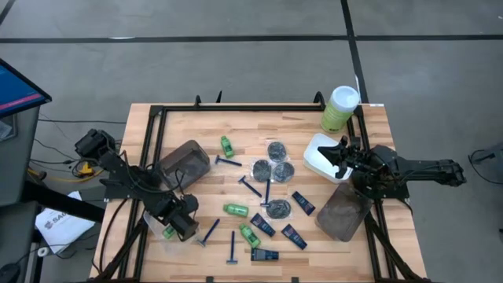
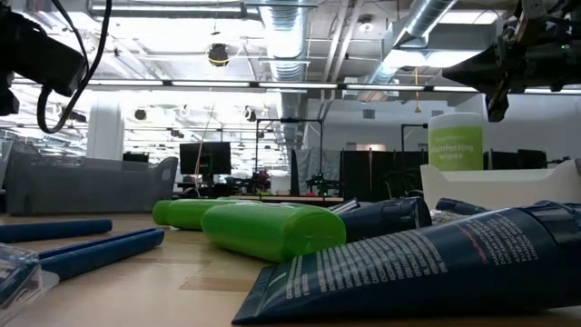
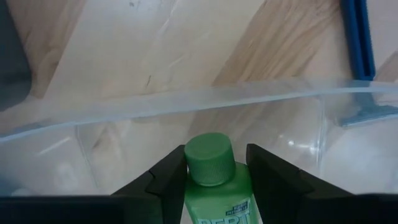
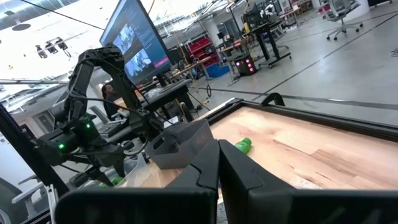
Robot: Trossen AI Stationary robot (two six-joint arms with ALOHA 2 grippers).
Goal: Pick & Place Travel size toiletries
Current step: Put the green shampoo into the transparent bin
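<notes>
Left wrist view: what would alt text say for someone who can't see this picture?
The left gripper is shut on a green mini bottle, its cap showing between the two dark fingers, over a clear plastic tub. A blue-handled razor lies on the wooden table beyond.

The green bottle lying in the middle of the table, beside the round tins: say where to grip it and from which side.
Grip the green bottle across its body's middle, coming straight down from above. It lies flat on the bare table, long axis left-right in the high view, so fingers should close across the narrow width. The right tool is free; the left tool holds another green bottle.
</notes>
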